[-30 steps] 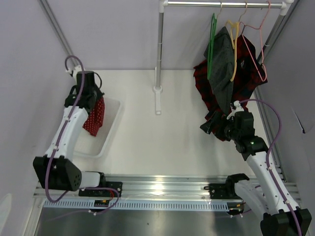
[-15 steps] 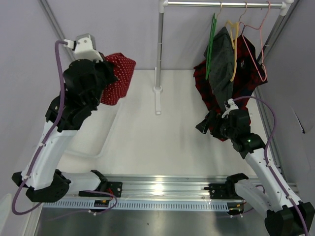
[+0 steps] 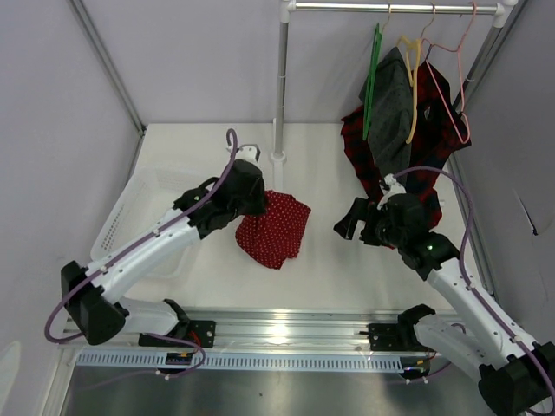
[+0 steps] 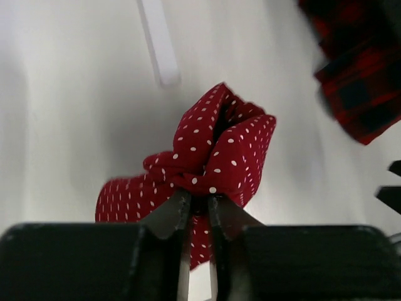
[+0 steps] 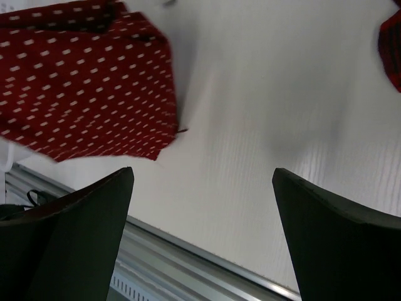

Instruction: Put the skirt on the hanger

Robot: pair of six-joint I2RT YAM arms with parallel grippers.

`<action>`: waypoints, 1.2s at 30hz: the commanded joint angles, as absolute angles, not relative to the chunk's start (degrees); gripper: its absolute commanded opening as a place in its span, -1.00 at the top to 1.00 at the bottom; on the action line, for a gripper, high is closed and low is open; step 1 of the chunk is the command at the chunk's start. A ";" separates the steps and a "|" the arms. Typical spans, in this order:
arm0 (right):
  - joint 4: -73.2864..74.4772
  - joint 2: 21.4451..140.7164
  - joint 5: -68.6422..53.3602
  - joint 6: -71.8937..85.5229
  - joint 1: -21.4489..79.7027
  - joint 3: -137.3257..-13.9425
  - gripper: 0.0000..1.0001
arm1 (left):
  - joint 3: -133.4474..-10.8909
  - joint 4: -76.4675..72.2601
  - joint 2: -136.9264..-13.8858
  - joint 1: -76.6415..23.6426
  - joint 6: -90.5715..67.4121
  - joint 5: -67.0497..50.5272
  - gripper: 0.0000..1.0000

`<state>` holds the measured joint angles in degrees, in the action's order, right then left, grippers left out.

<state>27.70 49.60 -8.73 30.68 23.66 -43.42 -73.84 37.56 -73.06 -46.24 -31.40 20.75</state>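
White tabletop (image 3: 329, 260); pale lilac walls (image 3: 199, 61); chrome garment rail (image 3: 390, 7) overhead, upright post (image 3: 281, 87) centre.

red dotted skirt (image 5: 88, 75) at upper left above white table (image 5: 263, 94), fingers (image 5: 69, 238) spread wide.

White-shelled arms (image 3: 139, 251), black joints (image 3: 97, 314), purple cables (image 3: 438, 173); black left end effector (image 4: 199, 207), right end effector (image 5: 202, 179)

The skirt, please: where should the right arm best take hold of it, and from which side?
Probably the free edge of the skirt nearest the right gripper, approached low from the right. The left gripper pinches a bunched fold on its other side, while that near edge spreads flat and unbunched, ending in a clear corner thin enough for the open fingers.
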 commanded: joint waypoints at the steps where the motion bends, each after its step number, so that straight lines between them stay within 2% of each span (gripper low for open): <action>1: 25.40 50.62 -6.51 31.38 27.23 -44.92 -0.99 | -67.87 27.00 -73.38 -39.83 -35.60 6.53 0.46; 2: 24.70 51.32 -4.68 32.07 29.94 -44.56 -0.99 | -66.29 26.29 -74.43 -38.51 -35.51 4.76 0.20; 4: 23.56 52.38 -2.65 32.87 33.20 -43.95 -0.99 | -65.57 25.58 -75.14 -38.32 -34.37 4.49 -0.08; 6: 22.50 54.74 2.61 33.75 39.16 -43.86 -0.99 | -64.17 24.88 -74.97 -38.23 -34.28 3.08 -0.28; 9: 20.92 59.04 10.79 35.15 48.21 -44.38 -0.99 | -61.27 23.47 -72.35 -38.23 -34.89 3.16 -0.37; 14: 17.40 69.15 19.41 35.51 57.65 -47.63 -0.96 | -56.35 26.10 -67.16 -37.71 -38.58 9.04 -0.36; 16: 17.75 75.28 23.80 34.90 60.19 -51.84 -0.94 | -53.89 26.89 -63.57 -37.27 -41.47 12.12 -0.29; 23: 16.17 89.72 26.98 29.27 61.00 -64.58 -0.80 | -47.82 30.06 -54.68 -35.51 -45.17 19.95 -0.23; 30: 18.54 101.85 29.79 25.14 62.49 -77.42 -0.78 | -40.17 24.45 -57.12 -24.71 -43.34 10.13 -0.12; 36: 19.86 109.67 31.81 24.17 63.19 -84.45 -0.78 | -40.34 19.07 -63.71 -17.14 -39.91 5.19 -0.04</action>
